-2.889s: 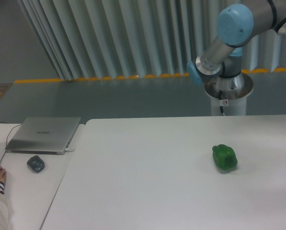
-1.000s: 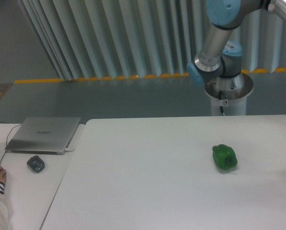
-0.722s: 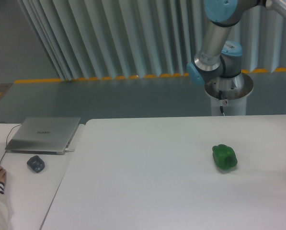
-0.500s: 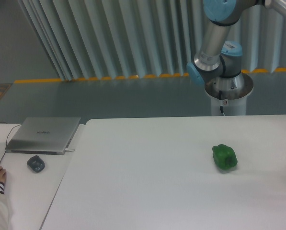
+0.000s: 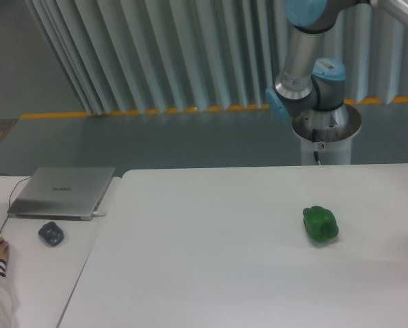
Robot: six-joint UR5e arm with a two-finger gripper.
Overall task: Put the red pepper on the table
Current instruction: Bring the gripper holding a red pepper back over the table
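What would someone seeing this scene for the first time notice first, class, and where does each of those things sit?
The eye goes first to the small glossy green bell pepper, alone on the right part of the large white tabletop. Next comes the silver-and-blue robot arm rising from its round base behind the table's far right edge; its pincer is out of frame. At far left, a closed grey laptop and dark mouse sit on a smaller white desk.

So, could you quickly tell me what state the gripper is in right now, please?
Gripper: not in view; only the arm shows, reaching out of frame, so open, closed or holding anything cannot be told.
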